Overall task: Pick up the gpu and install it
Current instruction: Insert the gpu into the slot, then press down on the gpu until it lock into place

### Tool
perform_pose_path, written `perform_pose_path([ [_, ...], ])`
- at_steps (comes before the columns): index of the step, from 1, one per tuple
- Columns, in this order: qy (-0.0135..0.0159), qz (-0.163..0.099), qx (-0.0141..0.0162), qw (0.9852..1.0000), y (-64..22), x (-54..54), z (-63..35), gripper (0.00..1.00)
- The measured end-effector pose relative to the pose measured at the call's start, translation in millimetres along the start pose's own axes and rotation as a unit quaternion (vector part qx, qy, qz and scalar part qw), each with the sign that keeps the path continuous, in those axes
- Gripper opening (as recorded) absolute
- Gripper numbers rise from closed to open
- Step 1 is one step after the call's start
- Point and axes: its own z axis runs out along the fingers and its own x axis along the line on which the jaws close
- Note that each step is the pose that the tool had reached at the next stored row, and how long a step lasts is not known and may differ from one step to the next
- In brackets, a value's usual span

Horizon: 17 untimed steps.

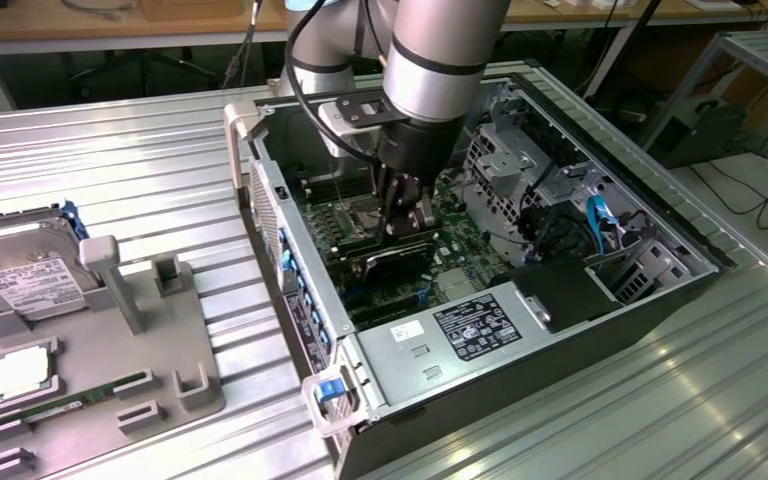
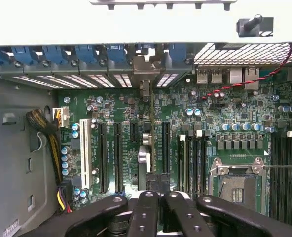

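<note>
I find the end effector clamped on the gpu, card edge-on directly beneath, long axis along the motherboard slots.

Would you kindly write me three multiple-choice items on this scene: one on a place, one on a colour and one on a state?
1. Where is the pincer?
A. inside the case
B. beside the case
C. under the table

2. What colour is the memory stick on the tray?
A. red
B. green
C. white

3. The case's side is:
A. shut
B. half covered
C. open

Answers:
1 A: the arm reaches down into the case, with the pincer just above the motherboard.
2 B: the narrow stick on the grey tray is green.
3 C: the motherboard and drive cages lie in plain sight.
</note>
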Motion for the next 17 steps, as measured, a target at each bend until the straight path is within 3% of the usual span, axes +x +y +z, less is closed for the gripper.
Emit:
perform_pose_path([
  [1,0.0000,0.000,0.0000,1.0000,0.0,0.0,0.0,0.11],
  [14,0.0000,0.000,0.0000,1.0000,0.0,0.0,0.0,0.11],
  [17,0.0000,0.000,0.0001,1.0000,4.2,0.6,0.1,0.11],
])
